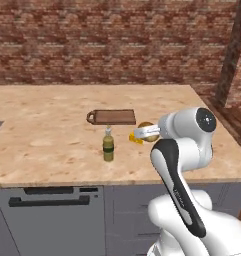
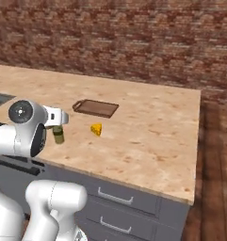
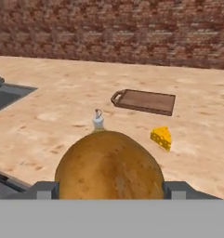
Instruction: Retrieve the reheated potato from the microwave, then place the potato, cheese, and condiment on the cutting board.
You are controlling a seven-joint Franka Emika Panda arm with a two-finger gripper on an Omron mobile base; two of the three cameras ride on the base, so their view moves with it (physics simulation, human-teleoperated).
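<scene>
- Your gripper [image 3: 108,191] is clamped on the potato [image 3: 108,165]; its two tips press the potato's left and right sides, held up above the counter's near edge.
- You have the pale wood counter [image 1: 52,115] running wide under everything, with a brick wall [image 1: 102,40] behind.
- You see the cutting board [image 1: 114,117] lying flat and bare, far from the near edge, its loop handle at the left.
- Your condiment [image 1: 108,145] stands upright, nearer than the board.
- Your cheese [image 2: 96,129] lies right of the bottle, apart from the board.
</scene>
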